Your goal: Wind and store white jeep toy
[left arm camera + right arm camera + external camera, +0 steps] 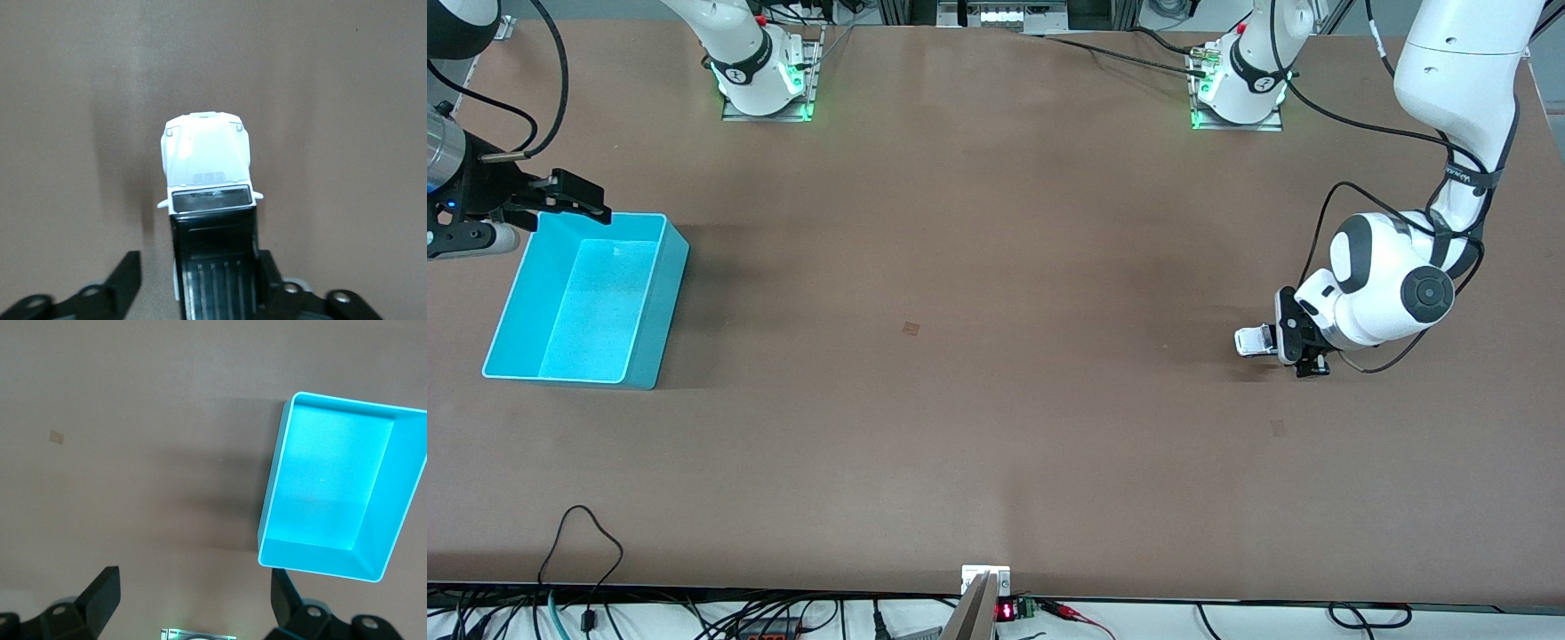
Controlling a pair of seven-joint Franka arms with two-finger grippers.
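Brown surface (996, 400), bare apart from two items. Cyan bin (649, 302) toward the right arm's end, open top, nothing inside. Right gripper (560, 200) raised over the bin's edge nearest the bases, arm waiting. White jeep toy (1252, 340) toward the left arm's end, resting on the surface. Left gripper (1303, 342) down at the toy's rear, nose of the toy projecting clear toward the bin's end. Jaws not closed on toy.

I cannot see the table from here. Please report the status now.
Left tool low around white jeep toy, one finger apart from it. Right tool open, waiting by cyan bin. Nothing in the way.
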